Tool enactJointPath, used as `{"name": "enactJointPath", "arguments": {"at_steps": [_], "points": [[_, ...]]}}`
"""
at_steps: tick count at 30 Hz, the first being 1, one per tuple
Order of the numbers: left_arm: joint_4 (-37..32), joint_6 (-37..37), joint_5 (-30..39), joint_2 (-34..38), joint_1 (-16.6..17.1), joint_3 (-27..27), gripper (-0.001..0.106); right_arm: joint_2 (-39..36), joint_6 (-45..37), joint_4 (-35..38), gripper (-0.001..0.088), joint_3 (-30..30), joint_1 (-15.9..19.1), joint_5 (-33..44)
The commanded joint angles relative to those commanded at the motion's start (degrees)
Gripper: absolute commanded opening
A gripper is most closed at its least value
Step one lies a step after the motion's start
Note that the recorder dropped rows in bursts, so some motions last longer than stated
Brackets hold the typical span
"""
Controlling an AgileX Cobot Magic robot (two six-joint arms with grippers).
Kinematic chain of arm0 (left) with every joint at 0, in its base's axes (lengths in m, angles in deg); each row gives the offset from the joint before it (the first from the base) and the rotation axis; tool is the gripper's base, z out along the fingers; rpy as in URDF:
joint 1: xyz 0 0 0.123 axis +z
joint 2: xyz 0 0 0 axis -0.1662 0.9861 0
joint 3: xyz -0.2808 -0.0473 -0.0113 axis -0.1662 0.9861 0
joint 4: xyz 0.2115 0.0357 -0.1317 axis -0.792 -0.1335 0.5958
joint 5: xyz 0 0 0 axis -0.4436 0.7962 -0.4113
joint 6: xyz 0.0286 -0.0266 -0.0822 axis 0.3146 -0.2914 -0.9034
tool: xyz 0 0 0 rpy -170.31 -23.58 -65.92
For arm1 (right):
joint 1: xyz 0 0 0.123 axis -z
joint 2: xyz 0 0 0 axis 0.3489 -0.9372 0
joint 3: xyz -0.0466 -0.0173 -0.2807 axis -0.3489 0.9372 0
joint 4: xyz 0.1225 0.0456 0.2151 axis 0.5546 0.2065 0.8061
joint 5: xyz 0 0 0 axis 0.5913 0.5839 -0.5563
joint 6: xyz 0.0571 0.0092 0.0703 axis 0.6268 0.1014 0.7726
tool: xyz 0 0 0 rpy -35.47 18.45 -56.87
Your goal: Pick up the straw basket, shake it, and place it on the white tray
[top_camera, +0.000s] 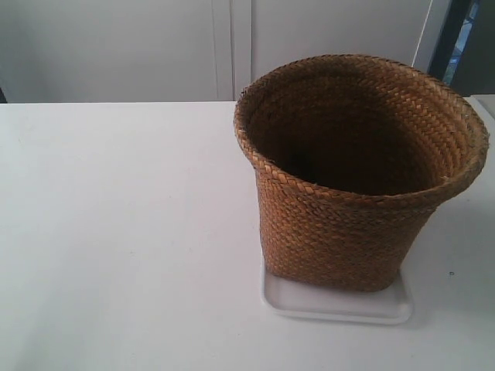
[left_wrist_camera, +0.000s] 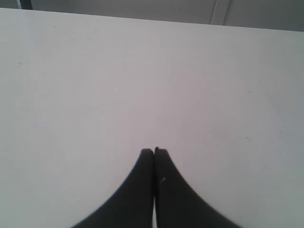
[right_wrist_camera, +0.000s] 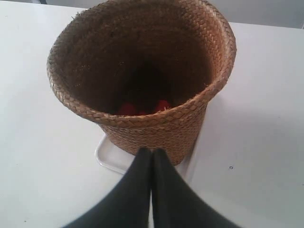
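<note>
— White tabletop (top_camera: pixel 116 232) is being shown nearly bare, with pale panels behind it. Where is the straw basket (top_camera: pixel 340 224) being kept?

— It is being carried upright by the white tray (top_camera: pixel 340 311), toward the exterior view's right. Only a near strip and a corner of the tray are being left uncovered.

— And how are the fingers being held?

— The left fingers (left_wrist_camera: pixel 137 190) are being held pressed together over bare tabletop, with nothing between them. The right fingers (right_wrist_camera: pixel 137 190) are likewise being kept closed and empty, well back from the basket.

— Then what is being risked?

— A nudge, most probably. Were the closed right fingers driven forward, the basket could be pushed across the glossy tray or tipped, because a wide rim is being carried above a narrower base.

— Is anything being held inside?

— Red things (right_wrist_camera: pixel 142 108) are being glimpsed at the bottom; what they are cannot be told. If the basket were tipped, they could be spilled. Whether the base is being seated fully within the tray's raised rim cannot be told either.
</note>
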Motion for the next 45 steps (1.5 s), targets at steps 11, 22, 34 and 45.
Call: {"name": "enactJointPath", "arguments": {"at_steps": [11,22,34,45], "points": [[0.0,0.0,0.0,0.0,0.0,0.0,0.0,0.0,0.0,0.0,0.0,0.0,0.0,0.0],[0.0,0.0,0.0,0.0,0.0,0.0,0.0,0.0,0.0,0.0,0.0,0.0,0.0,0.0],[0.0,0.0,0.0,0.0,0.0,0.0,0.0,0.3,0.0,0.0,0.0,0.0,0.0,0.0],[0.0,0.0,0.0,0.0,0.0,0.0,0.0,7.0,-6.1,-3.1,0.0,5.3,0.0,-17.7]]}}
